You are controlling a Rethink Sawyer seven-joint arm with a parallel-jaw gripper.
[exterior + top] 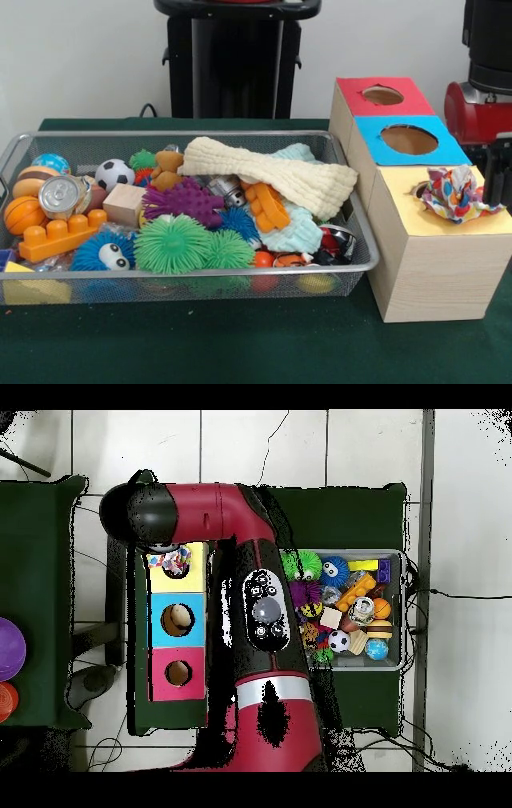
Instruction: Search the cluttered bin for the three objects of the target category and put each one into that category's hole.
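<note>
A crumpled piece of patterned cloth or paper, white with red, blue and yellow flecks, sits on the round hole of the yellow-faced wooden box (416, 216) and sticks up out of it. It also shows in the overhead view (170, 563). My gripper (498, 172) shows as a black part at the right edge, just right of the crumpled piece and level with it. The edge cuts it off, and the arm hides it in the overhead view. The wire mesh bin (160, 136) lies to the left of the boxes, full of clutter. No other such piece shows in it.
The blue-faced box (448, 152) and the red-faced box (352, 100) stand behind the yellow one. The bin holds a cream knitted cloth (272, 172), green spiky balls (172, 244), a purple spiky ball (186, 200), a can (60, 194) and an orange brick (60, 236).
</note>
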